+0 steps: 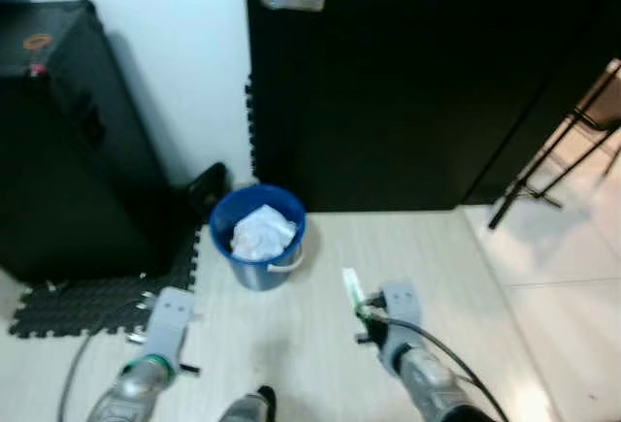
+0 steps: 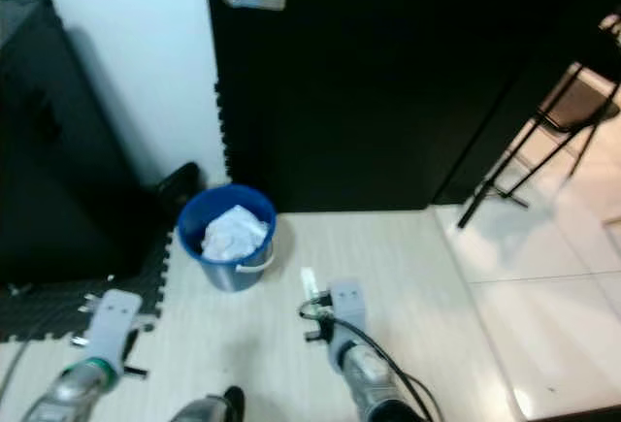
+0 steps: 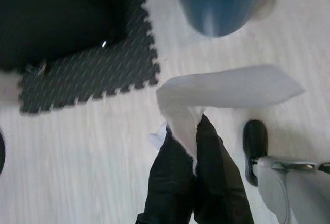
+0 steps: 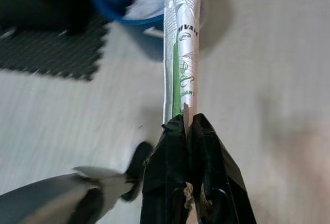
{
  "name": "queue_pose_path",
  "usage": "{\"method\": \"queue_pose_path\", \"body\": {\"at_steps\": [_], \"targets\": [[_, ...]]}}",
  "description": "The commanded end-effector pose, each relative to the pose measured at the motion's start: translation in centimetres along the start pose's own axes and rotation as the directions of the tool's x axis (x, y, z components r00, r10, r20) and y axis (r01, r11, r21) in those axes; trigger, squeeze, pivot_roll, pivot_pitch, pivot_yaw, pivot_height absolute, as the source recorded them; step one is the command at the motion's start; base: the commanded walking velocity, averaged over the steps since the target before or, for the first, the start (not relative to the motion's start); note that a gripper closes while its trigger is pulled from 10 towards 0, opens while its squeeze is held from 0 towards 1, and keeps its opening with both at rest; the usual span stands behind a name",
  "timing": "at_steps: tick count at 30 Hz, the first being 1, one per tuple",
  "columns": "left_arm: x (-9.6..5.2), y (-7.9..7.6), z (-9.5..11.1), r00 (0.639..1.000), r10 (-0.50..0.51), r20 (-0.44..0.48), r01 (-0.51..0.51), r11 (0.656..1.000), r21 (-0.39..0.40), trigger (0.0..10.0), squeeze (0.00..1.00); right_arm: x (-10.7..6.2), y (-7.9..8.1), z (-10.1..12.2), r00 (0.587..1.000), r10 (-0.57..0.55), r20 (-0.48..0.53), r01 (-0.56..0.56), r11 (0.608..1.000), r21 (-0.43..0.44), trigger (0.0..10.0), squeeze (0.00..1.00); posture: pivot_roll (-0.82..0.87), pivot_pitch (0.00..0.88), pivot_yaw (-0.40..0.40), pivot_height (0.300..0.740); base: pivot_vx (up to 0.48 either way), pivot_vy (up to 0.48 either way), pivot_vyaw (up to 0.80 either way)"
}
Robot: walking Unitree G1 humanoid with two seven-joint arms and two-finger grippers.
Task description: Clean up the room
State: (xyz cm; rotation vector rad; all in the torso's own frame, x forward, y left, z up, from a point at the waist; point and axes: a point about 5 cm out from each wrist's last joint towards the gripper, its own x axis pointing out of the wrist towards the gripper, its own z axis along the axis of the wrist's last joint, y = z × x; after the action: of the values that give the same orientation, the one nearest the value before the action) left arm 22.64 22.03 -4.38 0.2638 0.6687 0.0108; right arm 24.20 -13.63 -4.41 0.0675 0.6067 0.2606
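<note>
Both grippers carry litter towards the blue bucket (image 1: 257, 238).

Right gripper (image 4: 188, 122) has its fingers closed tight on the lower end of a long white-and-green printed wrapper (image 4: 181, 54), which stands out stiffly past the fingertips and points at the bucket, stopping just short of its rim. Left gripper (image 3: 190, 131) is pinched shut on a white paper tissue (image 3: 227, 87), whose free end flops sideways, also short of the bucket and beside the black foam mat (image 3: 87, 74). The bucket stands on the pale floor (image 1: 320, 344) in front of the black door (image 1: 408, 82) and already holds crumpled white paper (image 1: 260, 231). Both pieces look very light; the tissue is soft and will likely cling or drift, so hold it by its bunched middle, while the wrapper keeps its shape and is best gripped near one end.
</note>
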Motion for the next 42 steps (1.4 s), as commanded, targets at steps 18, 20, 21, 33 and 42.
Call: {"method": "queue_pose_path", "body": {"at_steps": [18, 20, 21, 33, 42], "targets": [[-0.17, 0.00, -0.87, 0.999, 0.020, -0.035, -0.020, 1.000, 0.004, 10.0, 0.00, -0.17, 0.05, -0.48, 1.000, 0.010, -0.011, -0.010, 1.000, 0.023, 10.0, 0.00, 0.06, 0.000, 0.033, 0.730, 0.331, 0.000, 0.23], [-0.17, 0.00, -0.87, 0.999, 0.020, -0.036, -0.020, 1.000, 0.003, 10.0, 0.00, -0.18, -0.02, -0.49, 1.000, 0.005, -0.010, -0.005, 1.000, 0.027, 10.0, 0.00, 0.06, 0.000, 0.032, 0.730, 0.435, 0.000, 0.00], [-0.17, -0.01, -0.88, 0.999, 0.020, -0.036, -0.020, 1.000, 0.004, 10.0, 0.00, -0.20, -0.11, -0.47, 1.000, 0.000, -0.008, 0.000, 1.000, 0.029, 10.0, 0.00, 0.06, 0.000, 0.032, 0.730, 0.435, 0.000, 0.00], [-0.17, 0.02, -0.95, 0.999, 0.019, -0.037, -0.019, 1.000, 0.007, 10.0, 0.00, -0.26, -0.51, -0.37, 1.000, -0.030, -0.001, 0.030, 0.999, 0.037, 10.0, 0.00, 0.06, 0.000, 0.034, 0.730, 0.435, 0.000, 0.00], [-0.17, 0.05, -0.95, 0.999, 0.020, -0.036, -0.020, 1.000, 0.009, 10.0, 0.00, -0.25, -0.49, -0.36, 1.000, -0.027, -0.001, 0.027, 0.999, 0.034, 10.0, 0.00, 0.06, 0.000, 0.034, 0.730, 0.435, 0.000, 0.00]]}}
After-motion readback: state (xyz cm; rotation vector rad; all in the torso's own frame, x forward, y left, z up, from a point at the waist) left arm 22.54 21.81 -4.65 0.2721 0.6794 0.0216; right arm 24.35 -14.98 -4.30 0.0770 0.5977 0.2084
